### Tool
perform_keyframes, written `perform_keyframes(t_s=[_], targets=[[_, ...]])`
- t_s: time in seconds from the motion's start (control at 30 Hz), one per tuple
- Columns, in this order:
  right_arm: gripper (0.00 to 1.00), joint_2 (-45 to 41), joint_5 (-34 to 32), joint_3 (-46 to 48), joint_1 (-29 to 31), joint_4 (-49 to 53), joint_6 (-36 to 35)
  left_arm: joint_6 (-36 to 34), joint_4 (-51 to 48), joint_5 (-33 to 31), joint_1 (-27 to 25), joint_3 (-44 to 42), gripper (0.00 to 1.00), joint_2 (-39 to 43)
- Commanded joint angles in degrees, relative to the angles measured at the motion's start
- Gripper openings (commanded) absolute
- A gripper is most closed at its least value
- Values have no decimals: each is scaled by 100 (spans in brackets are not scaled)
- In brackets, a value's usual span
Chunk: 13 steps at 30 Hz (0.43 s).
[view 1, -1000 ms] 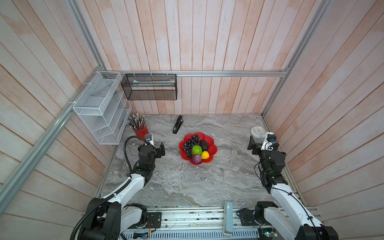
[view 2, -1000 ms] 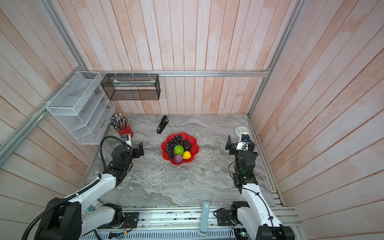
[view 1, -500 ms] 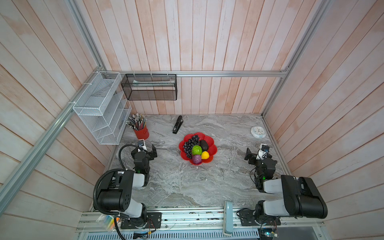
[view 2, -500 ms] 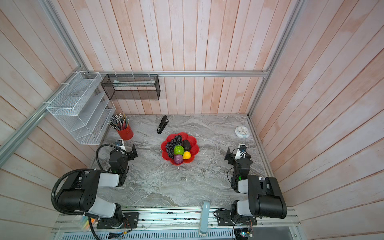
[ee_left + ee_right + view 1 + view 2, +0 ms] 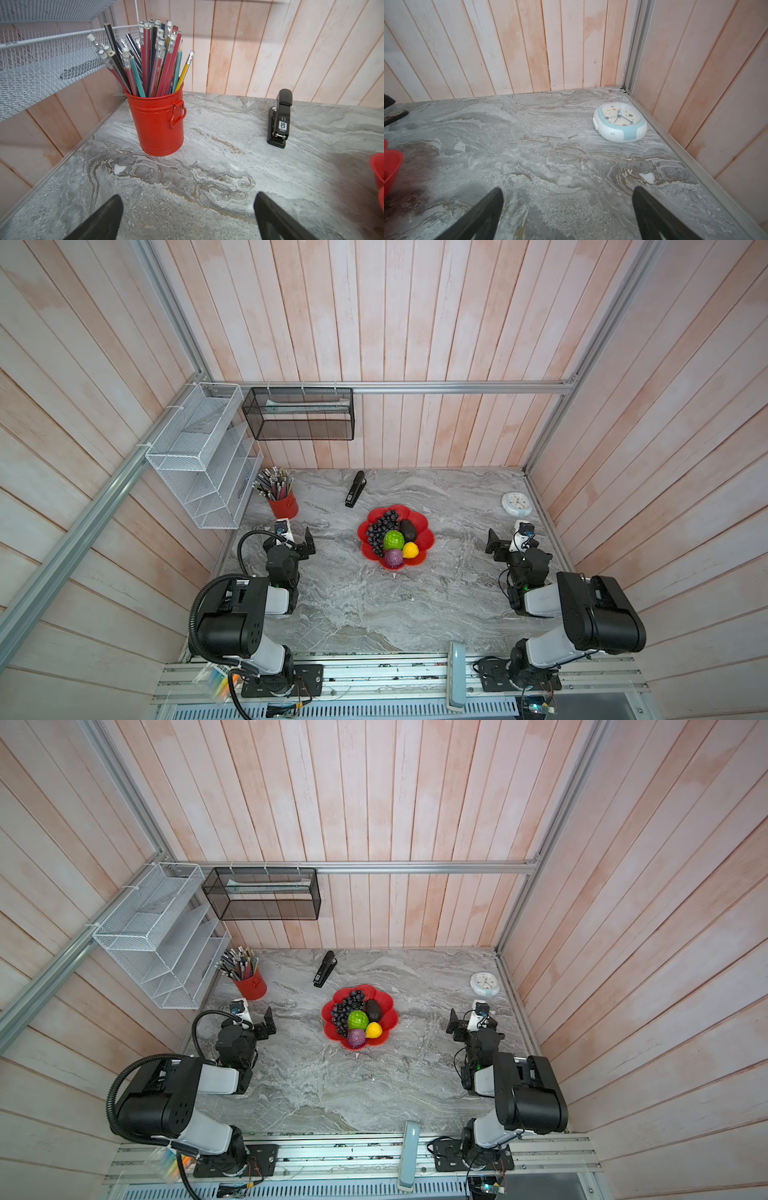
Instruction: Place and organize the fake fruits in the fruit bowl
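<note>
All five fruits sit in the bowl mid-table, so you've likely nothing left to fetch: left gripper and right gripper both gape wide, empty, flanking it left and right, about equally far.

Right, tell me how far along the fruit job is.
Done: grape bunch, green fruit, avocado, purple fruit and yellow fruit all lie in the fruit bowl. In hand: nothing; left gripper and right gripper stand open, empty, apart from it. Left: no fruit shows outside the bowl.
</note>
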<state>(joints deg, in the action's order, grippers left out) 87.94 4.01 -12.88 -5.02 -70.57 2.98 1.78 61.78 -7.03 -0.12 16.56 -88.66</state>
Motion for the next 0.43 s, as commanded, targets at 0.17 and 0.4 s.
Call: perform_keyframes(t_s=[0.17, 0.4], targets=[[98, -75, 74, -100, 28, 104, -69, 37, 202, 96, 21, -5, 100, 8], [98, -75, 70, -98, 27, 104, -70, 41, 214, 96, 21, -24, 100, 29]])
